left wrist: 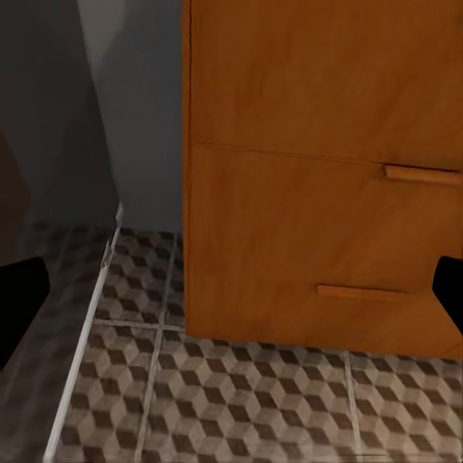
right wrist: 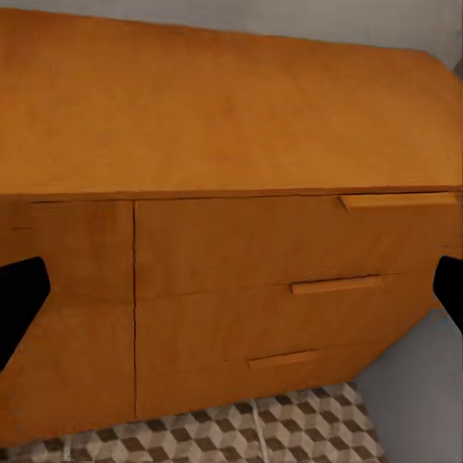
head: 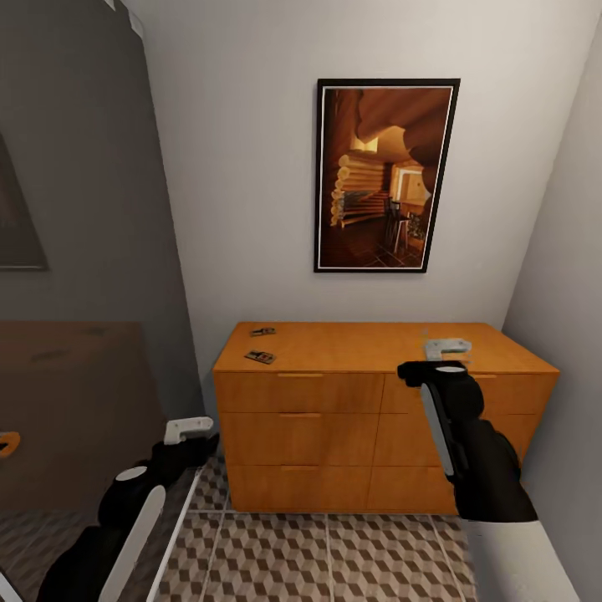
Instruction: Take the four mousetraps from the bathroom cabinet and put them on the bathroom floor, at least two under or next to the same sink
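The orange-brown cabinet [head: 334, 418] stands against the far wall. Two mousetraps lie on the left part of its top, one further back [head: 262, 332] and one near the front edge [head: 261, 357]. My right gripper [head: 447, 349] hovers open at the right front edge of the top, far from both traps. In the right wrist view the right gripper [right wrist: 231, 294] faces the top and the drawer fronts [right wrist: 289, 289], with nothing between its fingers. My left gripper [head: 188, 429] hangs open and empty, low by the cabinet's left side [left wrist: 289, 241], above the bathroom floor [head: 334, 552]. The bathroom sink is out of view.
A framed picture [head: 385, 176] hangs above the cabinet. A grey glossy panel [head: 84, 293] closes the left side and a plain wall [head: 568, 293] the right. My white right forearm is at the lower right. The cabinet fills the width of this narrow nook.
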You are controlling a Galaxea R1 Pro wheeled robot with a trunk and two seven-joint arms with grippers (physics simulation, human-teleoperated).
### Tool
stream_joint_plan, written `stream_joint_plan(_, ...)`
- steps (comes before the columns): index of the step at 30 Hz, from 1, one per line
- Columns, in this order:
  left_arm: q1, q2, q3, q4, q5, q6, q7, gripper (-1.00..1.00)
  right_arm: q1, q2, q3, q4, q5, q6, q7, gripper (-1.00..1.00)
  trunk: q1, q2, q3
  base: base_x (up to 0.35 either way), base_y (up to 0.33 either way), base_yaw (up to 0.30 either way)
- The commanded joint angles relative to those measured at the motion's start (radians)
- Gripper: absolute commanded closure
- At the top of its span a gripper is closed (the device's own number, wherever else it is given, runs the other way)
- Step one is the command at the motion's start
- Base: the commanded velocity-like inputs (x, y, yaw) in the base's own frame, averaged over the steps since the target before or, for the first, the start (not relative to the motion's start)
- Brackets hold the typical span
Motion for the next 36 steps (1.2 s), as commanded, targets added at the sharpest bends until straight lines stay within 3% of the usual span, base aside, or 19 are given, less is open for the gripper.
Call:
stream_joint_plan(1,-0.015,0.001,-0.001,-0.001,0.011,0.026,0.010,-1.00,-0.029,0.005,0.005,0.007,0.008,0.006,0.005,-1.00,0.000,-0.001,-0.001,0.000,0.000,0.000)
stream_joint_plan(7,-0.101,0.000,0.001,-0.002,0.011,0.122,0.011,-1.00,-0.185,0.042,0.029,0.090,0.004,0.006,0.009,-1.00,0.000,-0.001,-0.001,0.000,0.000,0.000)
stream_joint_plan(9,-0.132,0.000,0.002,-0.003,0.011,0.144,0.011,-1.00,-0.260,0.076,0.035,0.161,0.004,0.006,0.012,-1.00,0.000,-0.001,-0.001,0.000,0.000,0.000)
stream_joint_plan(13,-0.165,-0.002,0.002,-0.004,0.012,0.159,0.010,-1.00,-0.336,0.120,0.039,0.256,0.006,0.006,0.015,-1.00,0.000,-0.001,-0.001,0.000,0.000,0.000)
stream_joint_plan(16,-0.174,-0.003,0.002,-0.005,0.012,0.160,0.010,-1.00,-0.354,0.134,0.045,0.280,0.006,0.006,0.016,-1.00,0.000,-0.001,-0.001,0.000,0.000,0.000)
stream_joint_plan(17,-0.180,-0.004,0.002,-0.006,0.012,0.159,0.009,-1.00,-0.367,0.142,0.093,0.297,0.007,0.006,0.016,-1.00,0.000,-0.001,-0.001,0.096,0.000,0.000)
stream_joint_plan(23,-0.183,-0.010,0.001,-0.006,0.012,0.153,0.009,-1.00,-0.373,0.142,0.164,0.294,0.007,0.006,0.018,-1.00,0.000,-0.001,-0.001,0.214,0.000,0.000)
stream_joint_plan(36,-0.183,-0.025,0.001,-0.006,0.012,0.149,0.011,-1.00,-0.374,0.142,0.179,0.287,0.007,0.006,0.018,-1.00,0.000,-0.001,-0.001,0.094,0.000,0.000)
